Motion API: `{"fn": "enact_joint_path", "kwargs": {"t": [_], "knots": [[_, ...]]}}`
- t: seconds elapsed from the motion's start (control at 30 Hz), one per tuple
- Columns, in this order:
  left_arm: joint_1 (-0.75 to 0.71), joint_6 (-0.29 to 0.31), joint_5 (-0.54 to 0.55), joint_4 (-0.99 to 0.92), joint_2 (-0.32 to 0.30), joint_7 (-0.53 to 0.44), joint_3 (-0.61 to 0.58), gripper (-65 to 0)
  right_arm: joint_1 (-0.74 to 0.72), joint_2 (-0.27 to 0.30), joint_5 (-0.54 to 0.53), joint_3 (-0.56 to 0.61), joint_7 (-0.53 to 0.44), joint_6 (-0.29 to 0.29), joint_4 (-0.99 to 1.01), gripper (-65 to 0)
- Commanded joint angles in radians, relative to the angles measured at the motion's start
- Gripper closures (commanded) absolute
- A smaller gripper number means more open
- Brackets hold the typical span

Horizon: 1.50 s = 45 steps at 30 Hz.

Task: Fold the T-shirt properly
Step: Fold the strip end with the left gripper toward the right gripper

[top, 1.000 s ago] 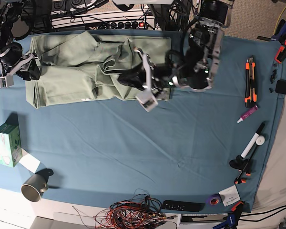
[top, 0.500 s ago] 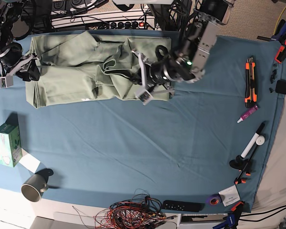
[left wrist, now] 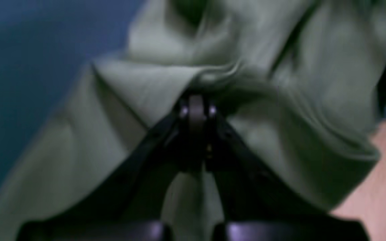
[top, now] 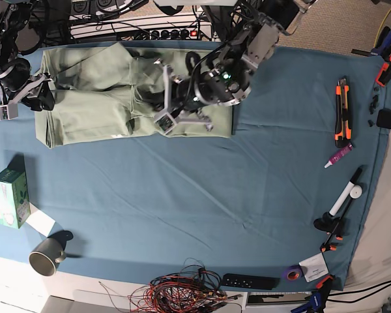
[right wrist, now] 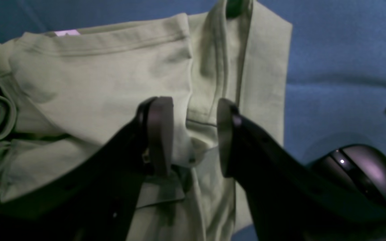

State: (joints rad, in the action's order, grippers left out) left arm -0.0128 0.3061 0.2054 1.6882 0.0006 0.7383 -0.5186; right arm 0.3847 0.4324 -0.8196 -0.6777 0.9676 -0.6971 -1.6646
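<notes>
The pale green T-shirt (top: 85, 104) lies rumpled across the far left of the teal table cloth (top: 182, 195). My left gripper (top: 176, 104) hangs over the shirt's middle. The left wrist view shows that gripper (left wrist: 196, 107) shut on a raised fold of the T-shirt (left wrist: 313, 50), with cloth draping down on both sides. My right gripper (top: 42, 92) sits at the shirt's left edge. In the right wrist view it (right wrist: 193, 102) stands open, its fingers (right wrist: 159, 134) apart over a hemmed edge of the T-shirt (right wrist: 95, 83). Whether the pads touch the cloth I cannot tell.
A green box (top: 10, 197) and a metal cup (top: 47, 255) sit near the front left. An orange utility knife (top: 342, 111), a pink marker (top: 339, 155) and small tools line the right side. Tangled wires (top: 189, 290) and a remote (top: 249, 282) lie at the front edge.
My left gripper has travelled left and toward the far edge, dragging its pinched fold over the shirt's body. The shirt's right part now lies flatter. The right arm has stayed still.
</notes>
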Motion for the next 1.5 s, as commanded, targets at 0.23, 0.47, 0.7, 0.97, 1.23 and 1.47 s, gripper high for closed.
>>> {"fn": "enact_joint_path", "kwargs": {"t": [0.23, 0.47, 0.7, 0.97, 1.23, 1.47], "knots": [[0.044, 0.050, 0.040, 0.016, 0.034, -0.058, -0.002, 0.0, -0.005, 0.024, -0.017, -0.009, -0.030, -0.001, -0.018, -22.3], [0.054, 0.050, 0.041, 0.058, 0.032, 0.027, 0.047, 0.0, -0.005, 0.024, -0.016, -0.009, -0.032, -0.001, -0.018, -22.3], [0.021, 0.051, 0.056, 0.154, 0.029, 0.061, 0.164, 0.0, -0.005, 0.024, -0.016, -0.009, -0.038, -0.001, -0.018, -22.3], [-0.044, 0.049, 0.082, 0.133, -0.038, 0.060, 0.181, 0.0, -0.005, 0.024, -0.016, -0.009, -0.046, -0.001, -0.018, -22.3], [-0.033, 0.016, 0.075, -0.049, 0.034, -0.074, 0.180, 0.0, -0.045, 0.002, 0.010, -0.009, -0.056, -0.001, -0.018, -22.3], [0.031, 0.106, 0.216, -0.115, 0.077, -0.074, 0.152, 0.0, -0.072, -0.059, 0.008, -0.009, -0.056, -0.001, -0.018, -22.3]]}}
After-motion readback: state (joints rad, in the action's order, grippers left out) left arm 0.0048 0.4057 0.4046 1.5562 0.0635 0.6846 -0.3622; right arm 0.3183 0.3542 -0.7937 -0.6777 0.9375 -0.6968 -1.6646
